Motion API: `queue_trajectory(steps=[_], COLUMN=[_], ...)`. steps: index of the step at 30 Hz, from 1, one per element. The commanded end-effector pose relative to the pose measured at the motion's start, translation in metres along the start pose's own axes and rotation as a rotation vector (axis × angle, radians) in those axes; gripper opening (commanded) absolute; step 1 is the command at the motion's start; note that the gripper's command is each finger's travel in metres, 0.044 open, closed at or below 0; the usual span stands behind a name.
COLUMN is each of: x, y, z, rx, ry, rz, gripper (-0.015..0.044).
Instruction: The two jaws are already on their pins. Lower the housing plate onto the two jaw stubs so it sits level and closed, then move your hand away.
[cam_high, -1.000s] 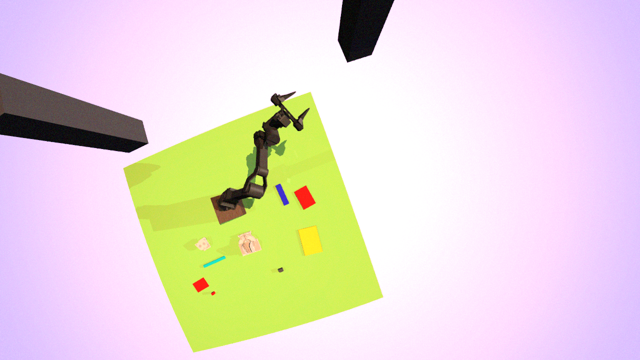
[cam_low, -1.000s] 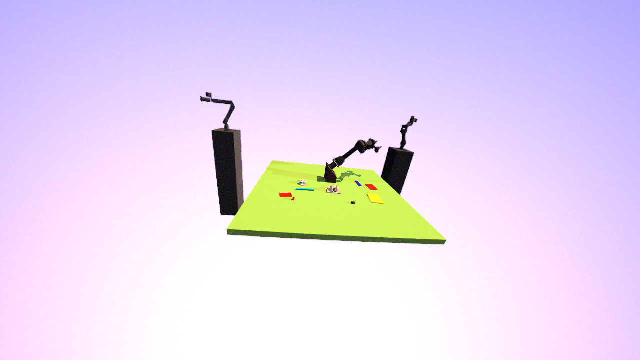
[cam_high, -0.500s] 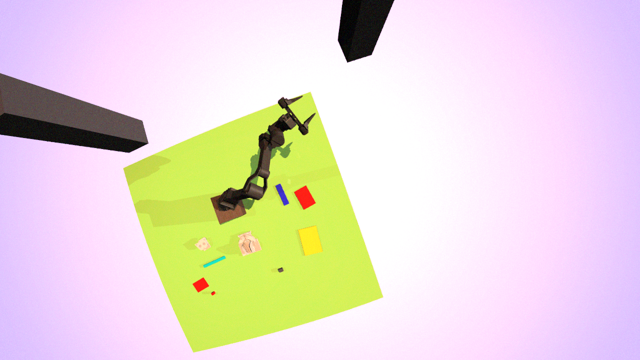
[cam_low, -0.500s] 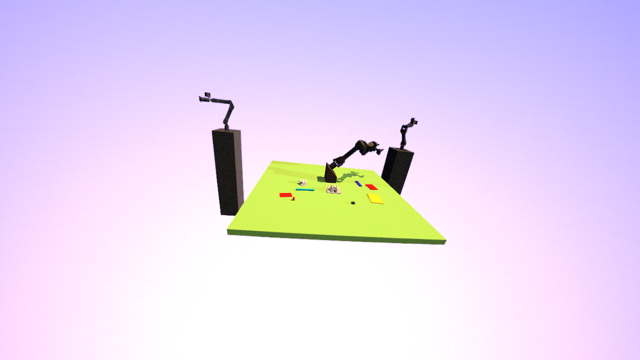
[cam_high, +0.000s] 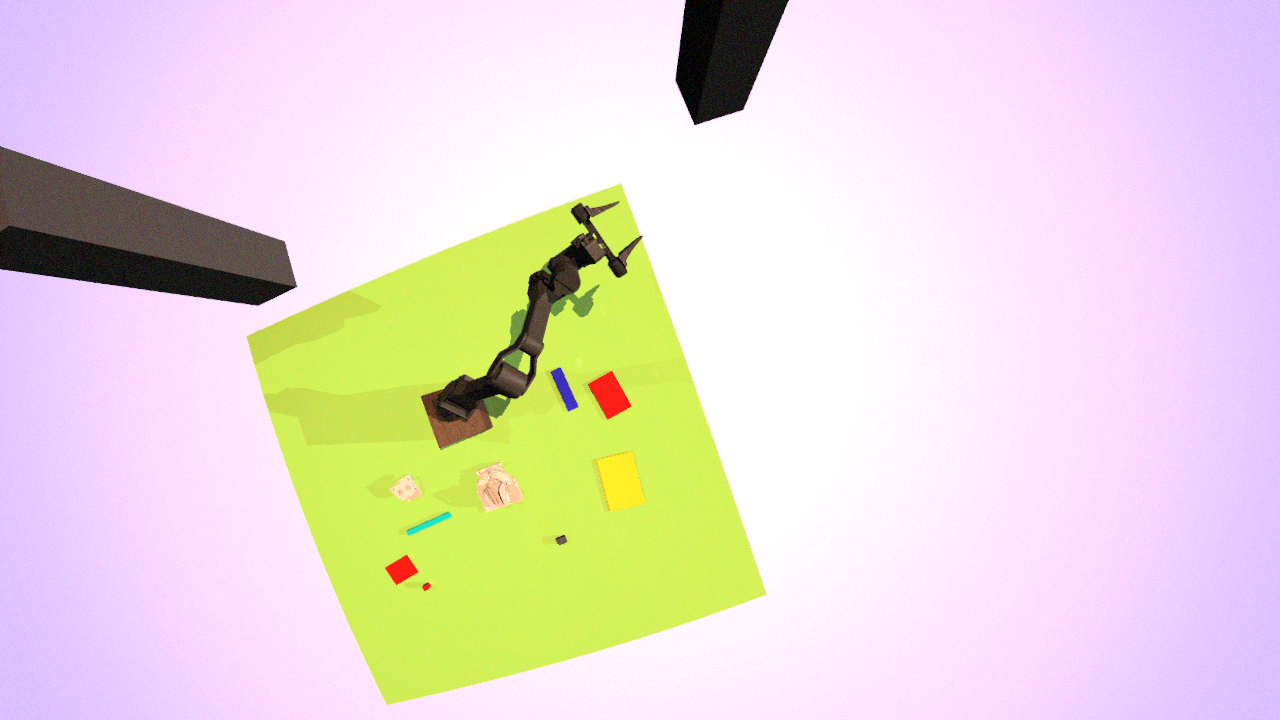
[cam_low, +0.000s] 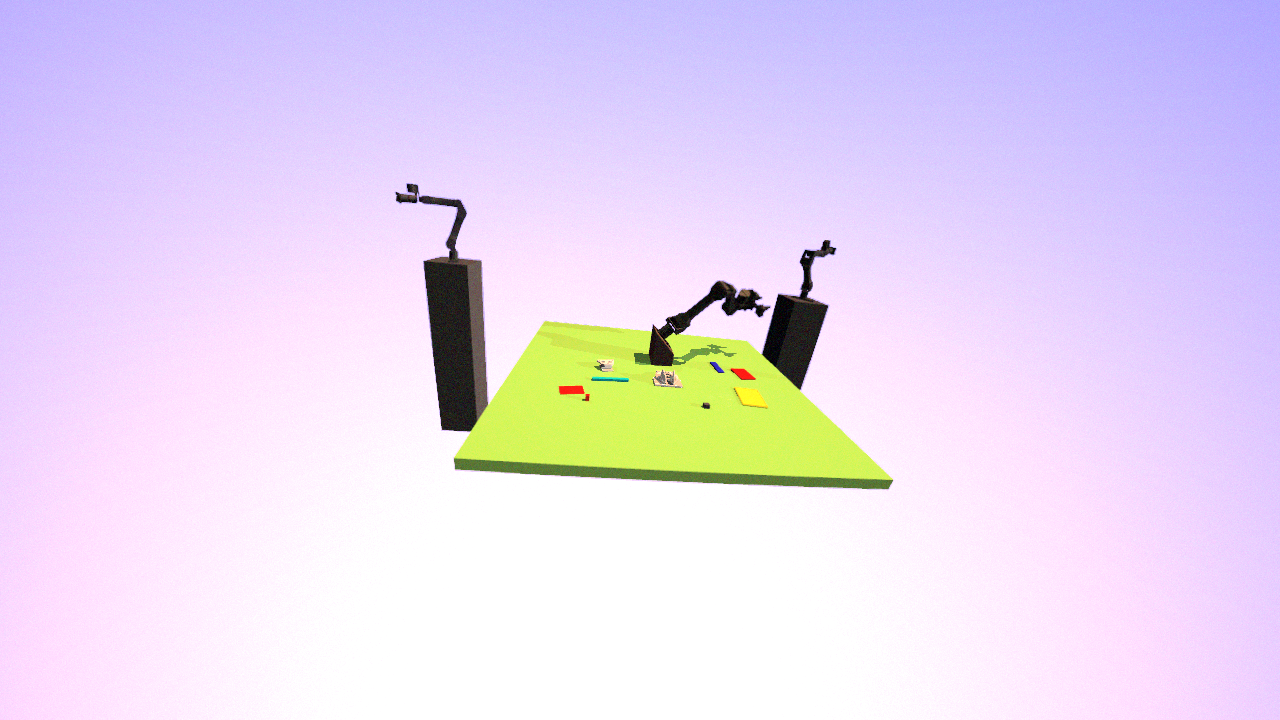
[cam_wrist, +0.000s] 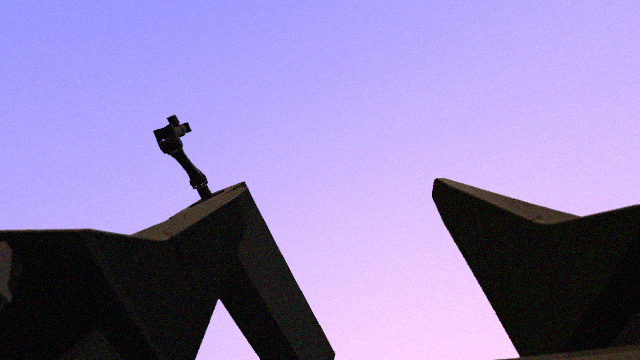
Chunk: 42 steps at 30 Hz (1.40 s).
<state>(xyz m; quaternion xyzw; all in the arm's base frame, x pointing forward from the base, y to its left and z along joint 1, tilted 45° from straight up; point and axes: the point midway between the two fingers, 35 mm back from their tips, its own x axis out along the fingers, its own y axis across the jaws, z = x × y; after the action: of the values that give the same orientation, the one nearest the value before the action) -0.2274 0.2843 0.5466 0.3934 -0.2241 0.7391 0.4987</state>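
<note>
Pale housing plate (cam_high: 405, 488) (cam_low: 605, 365) could land tilted if the claw (cam_high: 630, 222) (cam_low: 766, 309) (cam_wrist: 340, 191), spread and holding nothing, later grips it off-centre.

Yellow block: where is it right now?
In the top view, the yellow block lies toward the table's right edge, below the larger red block.

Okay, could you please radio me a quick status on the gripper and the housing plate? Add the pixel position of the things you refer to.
Gripper (cam_high: 630, 219) (cam_low: 767, 309) (cam_wrist: 340, 191) open, holding nothing, away from the pale pieces. Small pale piece (cam_high: 405, 488) (cam_low: 605, 365), likely housing plate, apart from larger pale assembly (cam_high: 498, 487) (cam_low: 667, 379). Nothing visibly covers that assembly.
</note>
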Motion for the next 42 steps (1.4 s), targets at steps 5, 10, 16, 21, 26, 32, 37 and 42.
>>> queue_trajectory(steps=[5, 10, 16, 21, 26, 32, 37, 42], x=[0.005, 0.008, 0.011, 0.012, 0.014, 0.014, 0.014, 0.014], y=[-0.018, -0.032, -0.049, -0.065, -0.080, -0.100, -0.118, -0.136], z=[-0.015, -0.025, -0.036, -0.045, -0.053, -0.063, -0.070, -0.077], rx=[-0.029, -0.050, -0.074, -0.093, -0.111, -0.132, -0.149, -0.165], ry=[0.032, 0.055, 0.083, 0.105, 0.128, 0.156, 0.179, 0.203], rz=[-0.017, -0.034, -0.055, -0.074, -0.095, -0.122, -0.146, -0.171], gripper=[0.0440, 0.0440, 0.0440, 0.0440, 0.0440, 0.0440, 0.0440, 0.0440])
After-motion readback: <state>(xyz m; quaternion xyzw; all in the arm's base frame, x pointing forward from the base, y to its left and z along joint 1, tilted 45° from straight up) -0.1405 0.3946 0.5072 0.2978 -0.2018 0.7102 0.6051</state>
